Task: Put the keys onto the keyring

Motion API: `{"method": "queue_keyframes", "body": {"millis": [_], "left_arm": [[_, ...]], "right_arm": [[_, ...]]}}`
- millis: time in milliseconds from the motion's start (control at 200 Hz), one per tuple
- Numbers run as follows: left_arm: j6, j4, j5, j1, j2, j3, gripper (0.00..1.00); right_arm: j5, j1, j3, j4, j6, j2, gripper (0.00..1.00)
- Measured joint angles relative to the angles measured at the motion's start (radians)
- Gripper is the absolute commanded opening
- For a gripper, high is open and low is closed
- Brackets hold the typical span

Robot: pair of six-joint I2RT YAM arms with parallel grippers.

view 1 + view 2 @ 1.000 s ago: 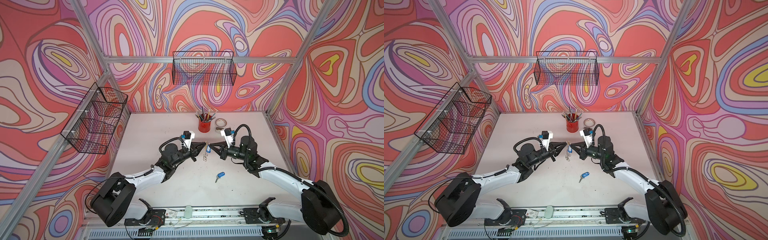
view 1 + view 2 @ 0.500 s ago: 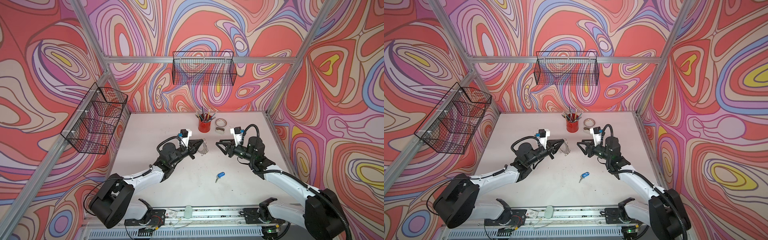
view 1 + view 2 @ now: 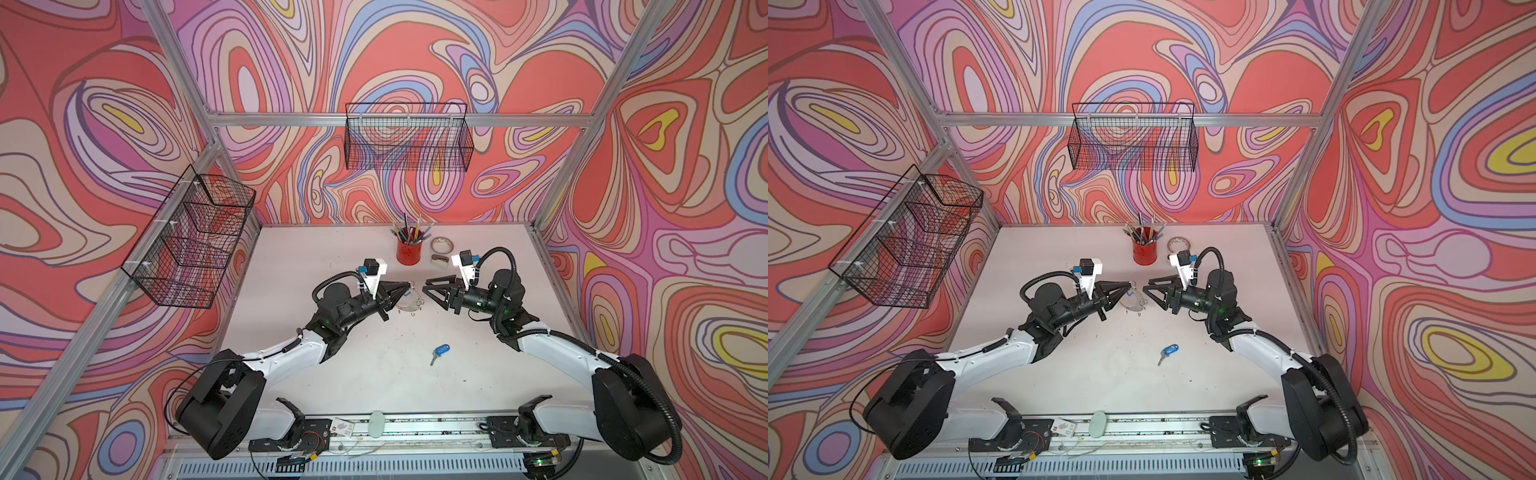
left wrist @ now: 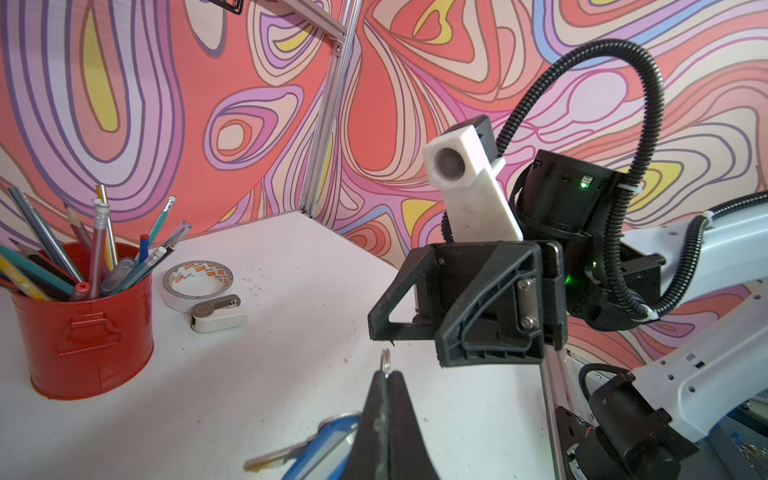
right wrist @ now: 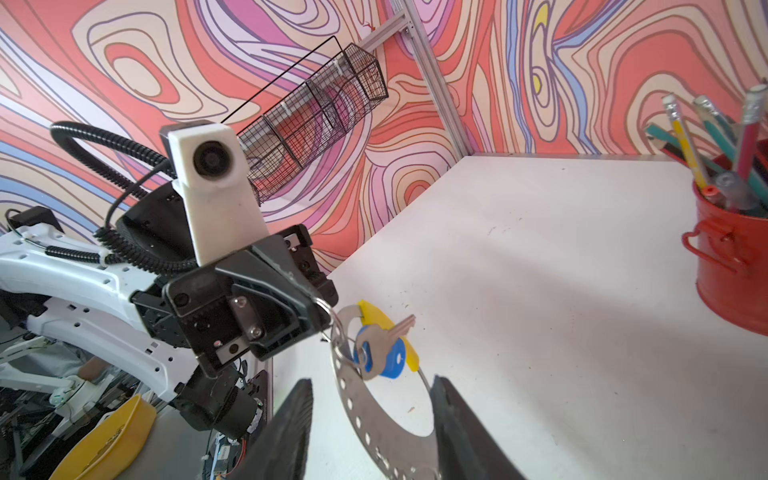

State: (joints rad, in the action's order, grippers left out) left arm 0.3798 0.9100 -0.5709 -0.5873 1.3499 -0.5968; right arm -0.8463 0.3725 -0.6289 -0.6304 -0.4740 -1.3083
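My left gripper (image 3: pixel 409 284) (image 4: pixel 386 374) is shut on a small wire ring at the top of the keyring (image 3: pixel 409 305) (image 5: pixel 365 419), a perforated silver hoop with a yellow segment (image 5: pixel 374 316) that hangs from it above the table. One of the keys (image 5: pixel 382 336), with a blue tag (image 5: pixel 395 361) (image 4: pixel 328 436), hangs on the hoop. My right gripper (image 3: pixel 427 289) (image 5: pixel 372 380) stands open, a short way from the hoop, holding nothing. The other key (image 3: pixel 439 351) (image 3: pixel 1169 352) lies flat on the table nearer the front.
A red cup of pencils (image 3: pixel 409 251), a beige tape roll (image 3: pixel 441 244) and a small white holder (image 3: pixel 439 260) stand at the back of the table. Black wire baskets hang on the left wall (image 3: pixel 191 237) and back wall (image 3: pixel 409 141).
The right gripper, shut tip to tip with the left one a second ago, has opened and drawn back to the right. The left gripper stays shut, with the keyring and tagged key hanging from it.
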Motion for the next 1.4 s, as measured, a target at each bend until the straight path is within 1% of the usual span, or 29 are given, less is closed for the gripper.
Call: {"method": "queue_keyframes", "body": {"millis": [130, 341, 406, 471, 546, 611, 806, 921, 941, 1232, 1337, 1402], "left_arm": [[0.017, 0.006, -0.020, 0.000, 0.021, -0.004, 0.00], [0.035, 0.023, -0.043, 0.000, 0.037, -0.004, 0.00], [0.036, 0.024, -0.047, 0.000, 0.039, -0.004, 0.00], [0.036, 0.026, -0.049, 0.000, 0.039, -0.004, 0.00], [0.036, 0.026, -0.051, 0.000, 0.039, -0.004, 0.00], [0.036, 0.026, -0.054, 0.000, 0.040, -0.004, 0.00], [0.036, 0.029, -0.061, 0.000, 0.053, -0.006, 0.00], [0.033, 0.024, -0.061, 0.007, 0.057, -0.006, 0.00], [0.033, 0.023, -0.062, 0.009, 0.058, -0.006, 0.00], [0.013, -0.016, -0.065, 0.013, 0.058, -0.014, 0.00], [0.006, -0.054, -0.085, 0.023, 0.058, -0.034, 0.12], [-0.005, -0.093, -0.102, 0.033, 0.052, -0.048, 0.22]], "right_arm": [[-0.019, 0.019, -0.013, -0.013, -0.004, -0.036, 0.42], [-0.032, 0.049, -0.029, -0.013, -0.008, -0.072, 0.25], [-0.034, 0.052, -0.034, -0.013, -0.008, -0.074, 0.24], [-0.034, 0.053, -0.035, -0.013, -0.009, -0.075, 0.20], [-0.035, 0.053, -0.035, -0.013, -0.010, -0.075, 0.18], [-0.035, 0.053, -0.035, -0.013, -0.011, -0.076, 0.15], [-0.036, 0.053, -0.039, -0.018, -0.019, -0.083, 0.10], [-0.035, 0.051, -0.042, -0.030, -0.028, -0.098, 0.03], [-0.034, 0.050, -0.043, -0.032, -0.031, -0.100, 0.00], [-0.030, 0.050, -0.045, -0.035, -0.033, -0.121, 0.00], [-0.026, 0.050, -0.045, -0.035, -0.031, -0.121, 0.00], [-0.023, 0.050, -0.045, -0.035, -0.023, -0.121, 0.00]]}}
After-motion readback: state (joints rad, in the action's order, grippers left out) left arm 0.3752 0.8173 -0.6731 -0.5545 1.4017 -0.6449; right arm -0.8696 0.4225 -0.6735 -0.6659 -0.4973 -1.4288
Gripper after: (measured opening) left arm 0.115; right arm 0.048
